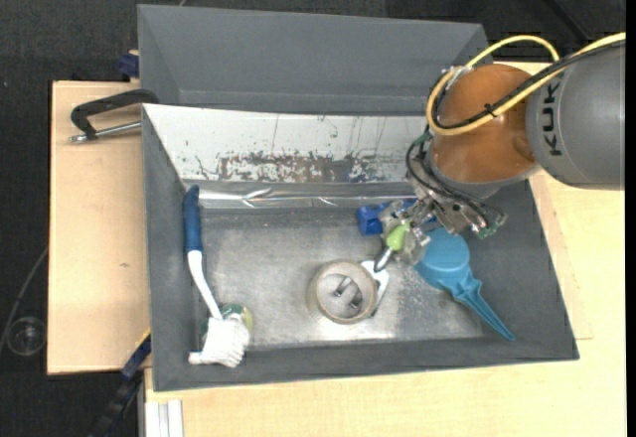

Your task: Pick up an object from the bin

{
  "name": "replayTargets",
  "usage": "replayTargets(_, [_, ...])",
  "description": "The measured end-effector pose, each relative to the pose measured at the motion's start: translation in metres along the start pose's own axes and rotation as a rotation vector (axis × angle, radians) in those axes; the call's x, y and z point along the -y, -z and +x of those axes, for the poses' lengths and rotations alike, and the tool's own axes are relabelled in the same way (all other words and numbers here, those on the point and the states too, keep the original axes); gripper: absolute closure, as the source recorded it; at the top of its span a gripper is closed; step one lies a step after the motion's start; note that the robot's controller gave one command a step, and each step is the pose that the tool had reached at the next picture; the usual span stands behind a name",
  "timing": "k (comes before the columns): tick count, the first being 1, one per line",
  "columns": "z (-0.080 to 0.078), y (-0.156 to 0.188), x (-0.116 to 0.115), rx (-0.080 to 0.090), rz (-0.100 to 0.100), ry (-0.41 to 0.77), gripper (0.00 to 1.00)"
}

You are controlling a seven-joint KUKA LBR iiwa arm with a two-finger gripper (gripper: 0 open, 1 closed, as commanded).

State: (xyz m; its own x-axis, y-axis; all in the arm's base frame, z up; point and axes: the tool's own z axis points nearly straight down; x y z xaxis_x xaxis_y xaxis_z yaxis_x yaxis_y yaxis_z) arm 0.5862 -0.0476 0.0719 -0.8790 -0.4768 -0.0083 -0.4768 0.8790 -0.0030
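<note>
Here's the arm (591,117), a fat grey cylinder with black KUKA lettering (550,122) on its side. At the wrist, a glossy orange cover (482,127), rounded like a bulb. Yellow cables (494,50) loop over it, and dark wires (421,173) bunch beneath at the small metal gripper (422,217).

Brush (196,256) lies left; tape roll (323,291) centre (funnel (447,264) just right).

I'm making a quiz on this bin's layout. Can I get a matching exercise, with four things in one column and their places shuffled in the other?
Things:
1 blue-handled brush with white bristles
2 greyish tape roll
3 light blue plastic funnel
4 small dark blue block

Places:
A back middle
B left side
C right side
D front middle

Pairs: 1-B, 2-D, 3-C, 4-A
</note>
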Motion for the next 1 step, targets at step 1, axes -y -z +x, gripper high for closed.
replayTargets(1, [0.001,0.006,-0.001,-0.003,-0.002,-0.001,1.0])
